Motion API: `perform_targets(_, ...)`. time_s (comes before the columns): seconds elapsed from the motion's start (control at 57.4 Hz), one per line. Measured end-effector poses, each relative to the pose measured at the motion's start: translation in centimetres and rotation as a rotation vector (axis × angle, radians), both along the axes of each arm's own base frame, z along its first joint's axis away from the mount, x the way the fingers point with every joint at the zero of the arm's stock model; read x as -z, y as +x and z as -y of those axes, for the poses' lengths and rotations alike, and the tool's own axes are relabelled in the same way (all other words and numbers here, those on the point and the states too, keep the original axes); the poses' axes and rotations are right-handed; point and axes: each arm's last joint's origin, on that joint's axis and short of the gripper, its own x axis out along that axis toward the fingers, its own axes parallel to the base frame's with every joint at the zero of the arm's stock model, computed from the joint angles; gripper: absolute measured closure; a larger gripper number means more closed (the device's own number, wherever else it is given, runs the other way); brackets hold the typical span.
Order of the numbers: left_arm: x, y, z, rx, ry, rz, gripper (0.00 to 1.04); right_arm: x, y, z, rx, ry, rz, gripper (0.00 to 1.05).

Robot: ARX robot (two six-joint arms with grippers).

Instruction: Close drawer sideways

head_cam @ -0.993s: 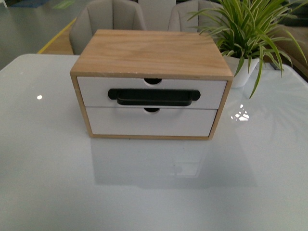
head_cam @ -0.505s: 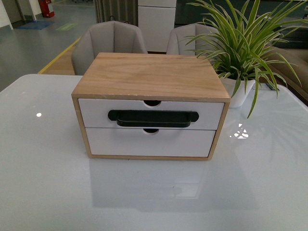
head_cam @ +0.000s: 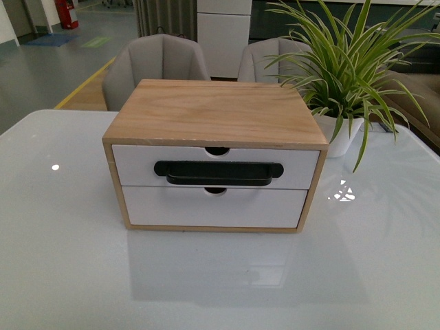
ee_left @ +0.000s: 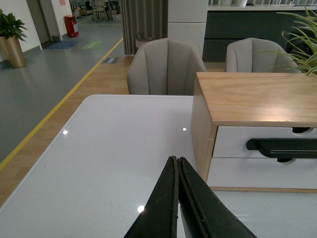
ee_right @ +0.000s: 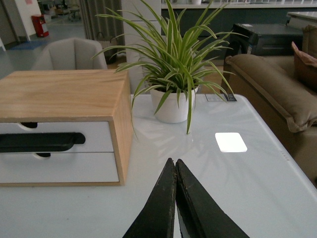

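An office lounge or showroom: grey upholstered chairs (head_cam: 159, 62) at the white table's (head_cam: 69, 261) far edge; potted plant (head_cam: 344, 62) near its far right corner; brown sofa (ee_right: 277, 84); red extinguisher (ee_left: 70, 25).

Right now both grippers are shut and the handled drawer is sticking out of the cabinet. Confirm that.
Not quite. Both the left gripper and the right gripper are shut, but the drawer sits flush with the cabinet front, as the front view shows.
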Motion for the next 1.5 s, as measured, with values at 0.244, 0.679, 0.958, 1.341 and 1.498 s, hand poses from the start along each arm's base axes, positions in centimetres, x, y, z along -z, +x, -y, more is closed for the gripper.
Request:
perform_targets(0.244, -0.2, -0.9, 0.0, 0.0, 0.0, 0.007, 1.03, -0.1, -0.7, 0.0, 0.0, 0.0, 0.003, 1.03)
perform_targets(0.679, -0.2, -2.2, 0.0, 0.0, 0.0, 0.009, 1.03, 0.2, -2.1, 0.0, 0.0, 0.0, -0.018, 1.03)
perform_targets(0.958, 0.1, -3.4, 0.0, 0.0, 0.0, 0.001, 1.03, 0.3, -2.8, 0.0, 0.0, 0.0, -0.003, 1.03)
perform_targets(1.341, 0.1, -3.5, 0.0, 0.0, 0.0, 0.003, 0.69, 0.3, -2.8, 0.0, 0.0, 0.0, -0.002, 0.76)
perform_targets(1.498, 0.1, -3.5, 0.0, 0.0, 0.0, 0.003, 0.39, 0.3, -2.8, 0.0, 0.0, 0.0, -0.002, 0.46)
